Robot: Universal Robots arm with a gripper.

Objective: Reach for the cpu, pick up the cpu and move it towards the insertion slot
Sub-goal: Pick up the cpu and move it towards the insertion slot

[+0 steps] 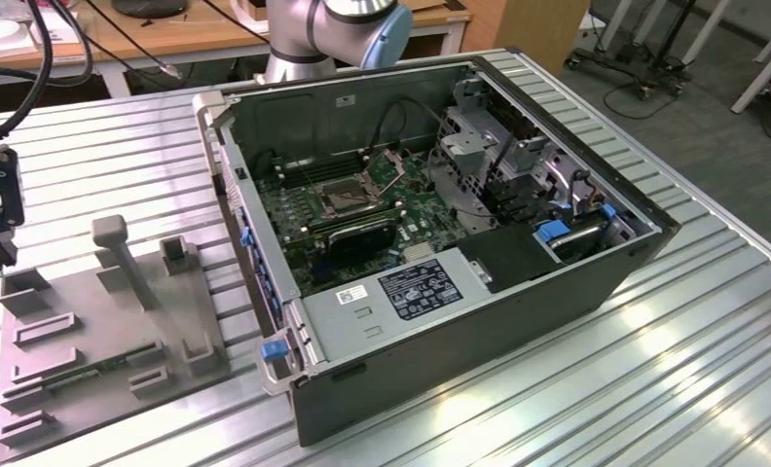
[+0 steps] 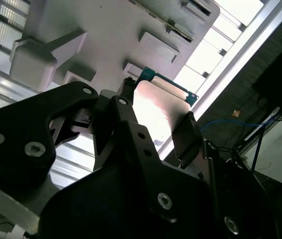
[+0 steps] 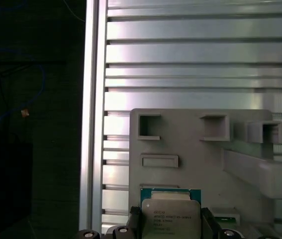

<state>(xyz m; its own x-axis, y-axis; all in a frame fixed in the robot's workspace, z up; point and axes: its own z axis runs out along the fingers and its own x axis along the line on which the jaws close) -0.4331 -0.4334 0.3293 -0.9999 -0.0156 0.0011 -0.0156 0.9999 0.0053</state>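
The gripper was closed on the cpu. In both wrist views its two black fingers pressed against opposite edges of the chip, whose silvery top faced the cameras with the green rim showing along one side. The cpu sat over the grey fixture, close to one of its edges and near several rectangular recesses. Whether the chip had left the fixture's surface could not be told. In the exterior view the gripper hung at about nine o'clock, right at the picture's edge, just above the far end of the fixture, which lay on the ribbed metal worktop at about eight o'clock. A narrow green circuit strip lay in one of the fixture's recesses. The open computer case stood at the middle of the worktop, well apart from the gripper. Inside it lay the green motherboard. The insertion slot, a dark square in a silvery frame, sat on that board a little toward eleven o'clock from the picture's centre. The arm rose at twelve o'clock behind the case.
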